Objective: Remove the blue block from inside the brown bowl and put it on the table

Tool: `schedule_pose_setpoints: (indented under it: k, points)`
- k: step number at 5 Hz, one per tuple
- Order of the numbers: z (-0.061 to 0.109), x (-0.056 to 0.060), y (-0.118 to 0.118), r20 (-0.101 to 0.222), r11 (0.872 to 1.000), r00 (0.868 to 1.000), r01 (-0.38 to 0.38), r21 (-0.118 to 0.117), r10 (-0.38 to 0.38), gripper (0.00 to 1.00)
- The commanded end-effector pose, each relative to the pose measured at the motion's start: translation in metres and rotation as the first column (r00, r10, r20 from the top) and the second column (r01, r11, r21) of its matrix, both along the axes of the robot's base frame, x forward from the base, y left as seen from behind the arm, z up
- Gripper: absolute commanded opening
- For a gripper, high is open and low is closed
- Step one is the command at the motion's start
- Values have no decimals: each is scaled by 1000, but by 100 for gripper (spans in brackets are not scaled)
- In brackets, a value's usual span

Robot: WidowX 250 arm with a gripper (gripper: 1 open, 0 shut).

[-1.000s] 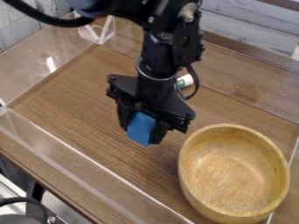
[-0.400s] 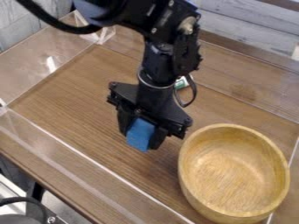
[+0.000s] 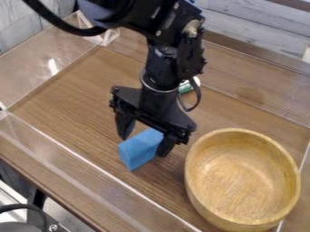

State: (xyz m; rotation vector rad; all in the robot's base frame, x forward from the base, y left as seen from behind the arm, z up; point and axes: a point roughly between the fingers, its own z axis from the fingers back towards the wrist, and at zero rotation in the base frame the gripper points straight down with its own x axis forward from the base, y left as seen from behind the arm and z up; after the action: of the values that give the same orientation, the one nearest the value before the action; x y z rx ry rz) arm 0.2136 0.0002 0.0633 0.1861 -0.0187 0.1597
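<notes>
The blue block (image 3: pixel 140 149) lies tilted on the table (image 3: pixel 72 100), just below and slightly in front of my gripper (image 3: pixel 150 132). The gripper points down with its black fingers (image 3: pixel 122 120) spread apart; it is open and the block is no longer between them. The brown bowl (image 3: pixel 242 134), round and light tan, stands empty to the right of the block, close to the gripper's right side.
Low clear acrylic walls (image 3: pixel 49 145) border the table at the front left and at the back. A small green-and-white object (image 3: pixel 190 86) shows partly behind the arm. Bare wood stretches to the left of the gripper.
The fingers have spread and let go of the blue block, which has dropped out from between them onto the table and tipped. The arm has hardly moved.
</notes>
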Motion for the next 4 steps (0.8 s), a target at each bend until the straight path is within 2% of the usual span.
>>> schedule_pose_setpoints:
  k: [1,2,4]
  points:
    - [6,9,3,29,1000,1000,-1,-6,1,100]
    - [6,11,4,24,1000,1000,3,-11,-3,100]
    - [17,14,4,23,999,1000,-3,-42,4,100]
